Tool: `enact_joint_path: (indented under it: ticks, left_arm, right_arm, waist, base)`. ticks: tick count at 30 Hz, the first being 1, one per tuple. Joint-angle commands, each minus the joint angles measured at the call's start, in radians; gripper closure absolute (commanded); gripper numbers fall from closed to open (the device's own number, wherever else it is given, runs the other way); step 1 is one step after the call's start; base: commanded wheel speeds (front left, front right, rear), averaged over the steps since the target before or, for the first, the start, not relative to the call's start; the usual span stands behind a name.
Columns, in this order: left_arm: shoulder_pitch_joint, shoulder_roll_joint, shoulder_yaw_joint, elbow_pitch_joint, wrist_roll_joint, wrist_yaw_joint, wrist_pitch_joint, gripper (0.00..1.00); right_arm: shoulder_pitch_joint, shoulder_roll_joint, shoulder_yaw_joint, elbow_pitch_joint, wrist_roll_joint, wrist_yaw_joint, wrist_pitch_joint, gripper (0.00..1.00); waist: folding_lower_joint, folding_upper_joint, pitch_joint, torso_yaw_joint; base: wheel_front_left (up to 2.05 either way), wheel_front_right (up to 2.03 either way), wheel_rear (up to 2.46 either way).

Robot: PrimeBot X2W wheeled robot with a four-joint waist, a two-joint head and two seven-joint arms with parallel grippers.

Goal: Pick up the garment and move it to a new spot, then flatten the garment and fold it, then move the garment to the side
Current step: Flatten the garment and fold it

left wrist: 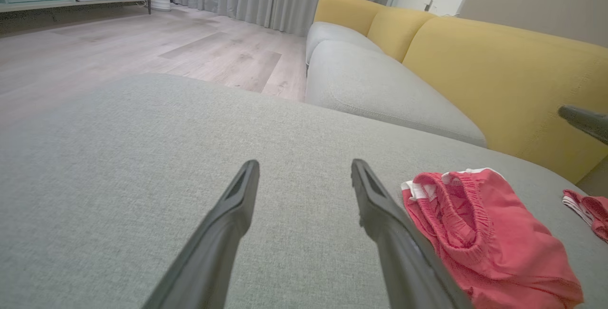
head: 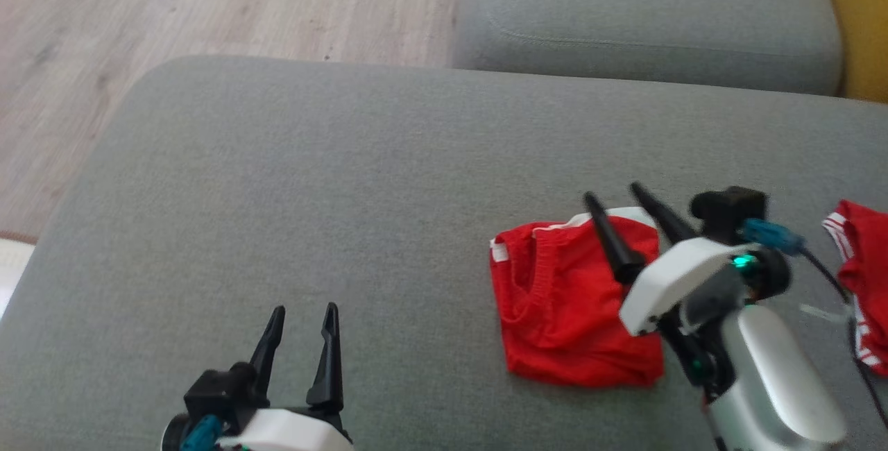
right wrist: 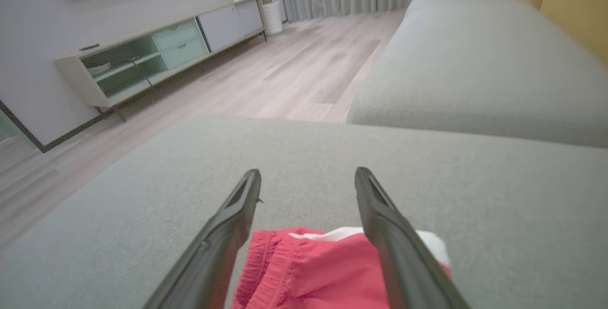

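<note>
- Left gripper [head: 304, 309]: low at the left of the head view, over bare grey cushion [head: 277, 159]. Fingers spread, nothing between them; the same shows in its wrist view [left wrist: 305, 164].
- Garment [head: 562, 298]: red shorts with white trim, lying on the cushion right of centre and well apart from the left gripper. In the left wrist view it lies just off to the right of the right-hand finger [left wrist: 494, 233].
- Shape: a compact, roughly square bundle that looks folded. No clear long axis. The elastic waistband runs near-to-far along its left side.
- Right gripper [head: 612, 192]: over the garment's right part, fingers apart and empty. Cannot tell whether they touch the cloth.
- In the right wrist view [right wrist: 308, 172] the garment [right wrist: 323, 271] sits under the finger bases, with the tips over cushion past its far edge.
- Judgement: the right arm is much the nearer. To grip, the tips would need to draw back and dip toward the cloth.
- Second red piece [head: 864, 277]: at the right edge, apart from the garment.
- Writing or brands: none legible.
</note>
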Motion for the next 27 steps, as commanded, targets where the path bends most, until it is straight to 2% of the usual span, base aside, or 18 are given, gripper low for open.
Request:
enact_joint_path:
  ticks: [1,14,27]
  left_arm:
    - [-0.051,0.018,0.046,-0.035,0.004,0.0,-0.011,0.0]
    - [0.005,0.027,0.1,0.009,-0.018,-0.016,-0.031,0.0]
    - [0.059,0.031,0.134,0.063,-0.022,-0.047,-0.038,0.0]
  right_arm:
    - [-0.006,-0.002,-0.001,-0.052,-0.027,0.003,-0.033,0.0]
    - [0.245,0.048,-0.144,-0.154,-0.174,0.003,-0.221,0.0]
    - [0.342,0.049,-0.173,-0.147,-0.17,0.003,-0.32,0.0]
  waist:
    - [0.0,0.0,-0.008,-0.014]
    - [0.0,0.0,-0.058,-0.094]
    - [0.0,0.0,-0.075,-0.1]
  base:
    - [0.0,0.0,0.0]
    - [0.0,0.0,0.0]
    - [0.0,0.0,0.0]
